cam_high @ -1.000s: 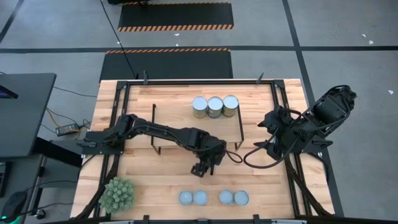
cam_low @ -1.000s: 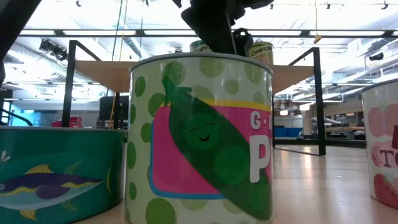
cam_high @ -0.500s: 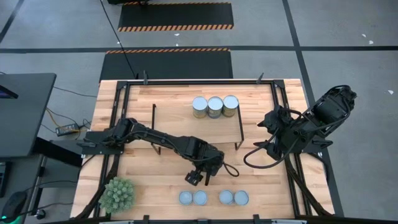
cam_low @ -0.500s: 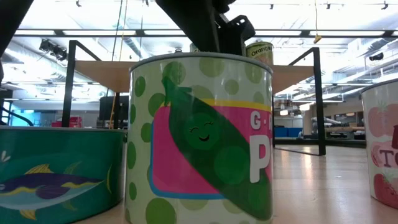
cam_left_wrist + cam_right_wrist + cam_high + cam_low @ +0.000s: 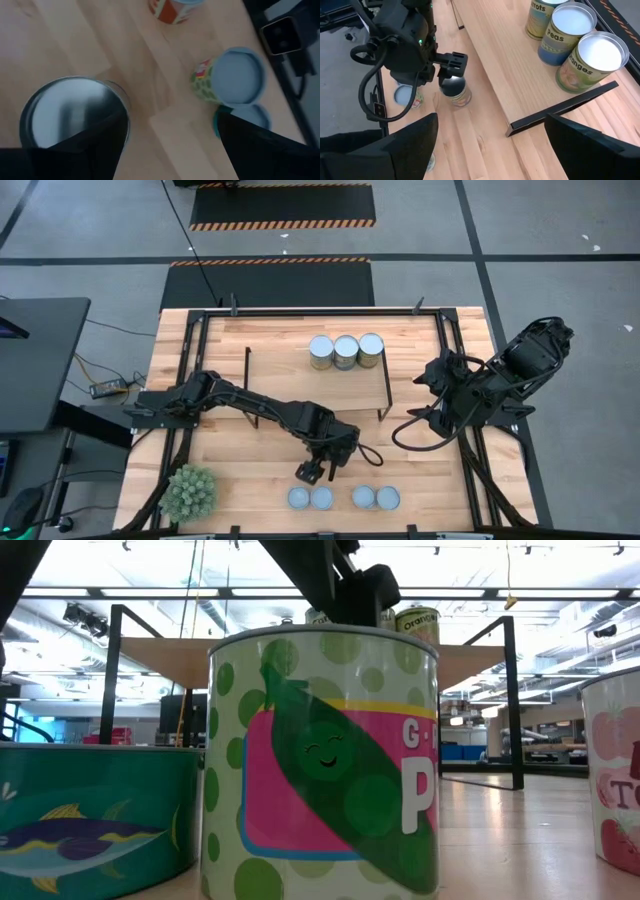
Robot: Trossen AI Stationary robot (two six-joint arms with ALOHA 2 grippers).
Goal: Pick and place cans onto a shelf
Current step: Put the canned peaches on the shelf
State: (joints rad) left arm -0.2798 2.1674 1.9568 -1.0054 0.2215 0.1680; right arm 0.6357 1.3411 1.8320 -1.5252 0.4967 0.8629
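spiky green plant ball [image 5: 189,491], black monitor [image 5: 35,360]

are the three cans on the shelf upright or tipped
Upright: the three silver-topped metal cans on the light wooden shelf show round tops facing up.

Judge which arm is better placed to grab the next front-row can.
Left. Its gripper hangs open just above the front-row cans, while the right gripper waits folded back at the table's right edge, beside the shelf.
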